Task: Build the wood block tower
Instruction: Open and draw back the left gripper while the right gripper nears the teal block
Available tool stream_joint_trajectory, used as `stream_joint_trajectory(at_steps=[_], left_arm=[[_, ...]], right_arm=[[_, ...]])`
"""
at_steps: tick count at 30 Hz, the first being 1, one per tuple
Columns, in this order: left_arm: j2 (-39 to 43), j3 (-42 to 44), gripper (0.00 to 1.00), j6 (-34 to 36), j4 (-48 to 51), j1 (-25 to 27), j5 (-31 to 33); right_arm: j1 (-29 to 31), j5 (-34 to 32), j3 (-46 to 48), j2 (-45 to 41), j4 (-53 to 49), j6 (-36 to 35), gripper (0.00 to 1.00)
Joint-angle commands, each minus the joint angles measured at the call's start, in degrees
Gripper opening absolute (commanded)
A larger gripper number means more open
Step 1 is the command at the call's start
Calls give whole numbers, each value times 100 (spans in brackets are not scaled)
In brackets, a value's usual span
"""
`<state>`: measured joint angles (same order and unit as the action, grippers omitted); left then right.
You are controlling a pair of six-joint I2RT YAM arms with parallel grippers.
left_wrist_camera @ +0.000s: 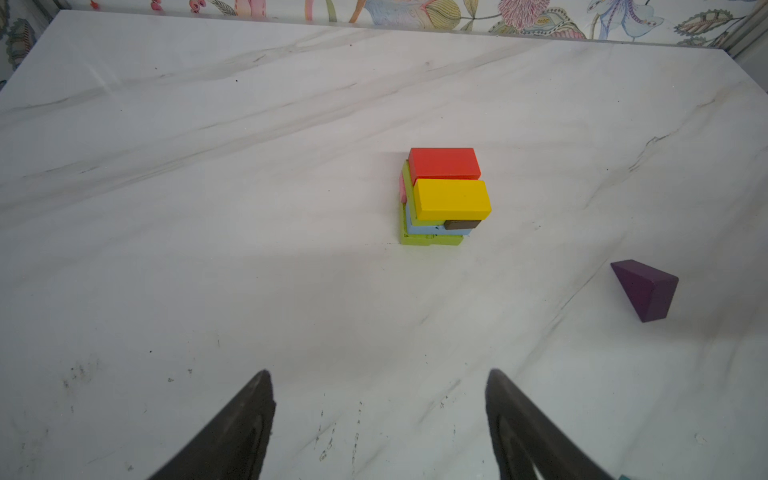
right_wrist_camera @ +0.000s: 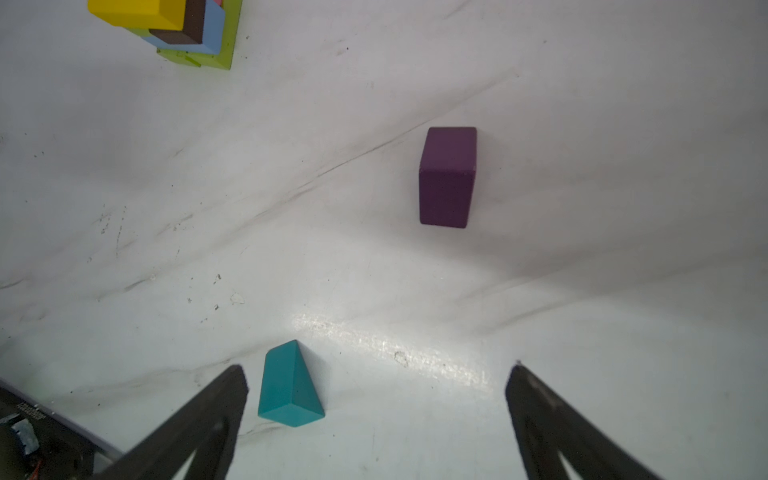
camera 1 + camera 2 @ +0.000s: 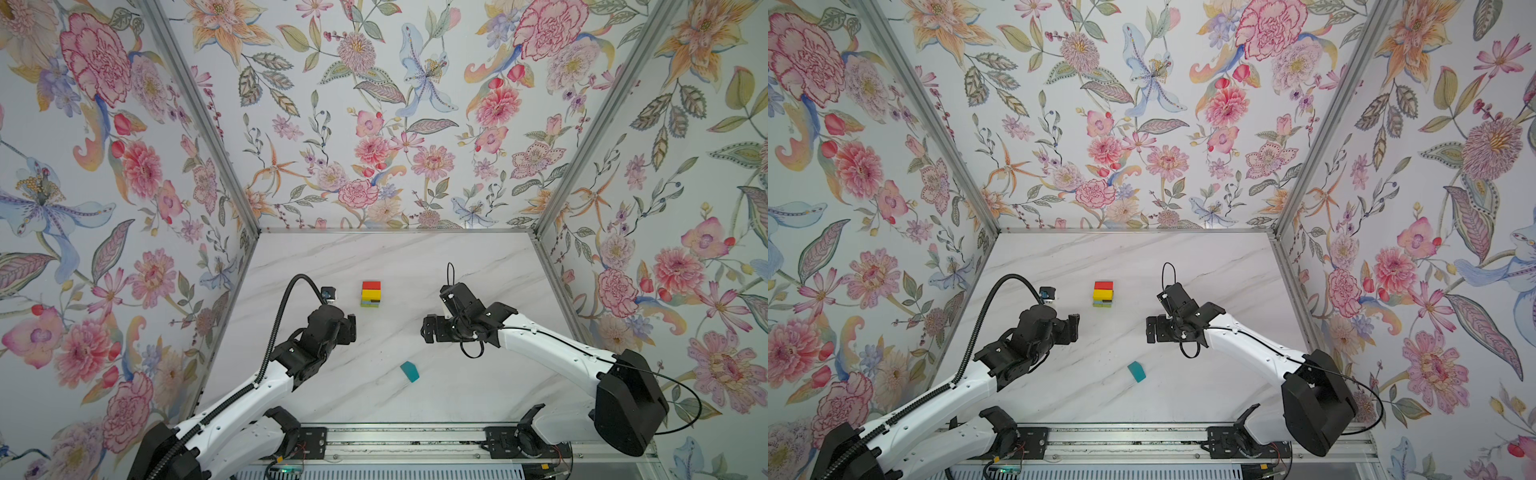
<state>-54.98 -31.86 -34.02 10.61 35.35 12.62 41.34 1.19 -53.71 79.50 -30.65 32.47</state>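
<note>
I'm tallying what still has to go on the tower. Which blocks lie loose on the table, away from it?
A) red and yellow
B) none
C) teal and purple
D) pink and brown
C: the teal block and the purple block lie apart on the bare table, while the red block and the yellow block already top the tower.
</note>
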Motion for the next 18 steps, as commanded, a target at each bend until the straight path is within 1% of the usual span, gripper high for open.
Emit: stream_joint_trajectory(at_steps=[1,3,4,12,18], left_arm=[[165,258,85,-85,-276,-50,-429],[227,344,93,-74,-321,-55,-557],[259,389,99,-70,-338,-55,-600],[627,777,99,-192,-686,-57,-800],[846,860,99,-218,-757,-68,-997]], right_arm=[[155,-303,-104,-12,-195,232,99],[246,-349,-85,-53,-193,251,99],[300,-374,-85,-73,-195,251,99],[570,-454,-116,-74,-292,228,99],[830,-514,-4,-84,-301,319,99]])
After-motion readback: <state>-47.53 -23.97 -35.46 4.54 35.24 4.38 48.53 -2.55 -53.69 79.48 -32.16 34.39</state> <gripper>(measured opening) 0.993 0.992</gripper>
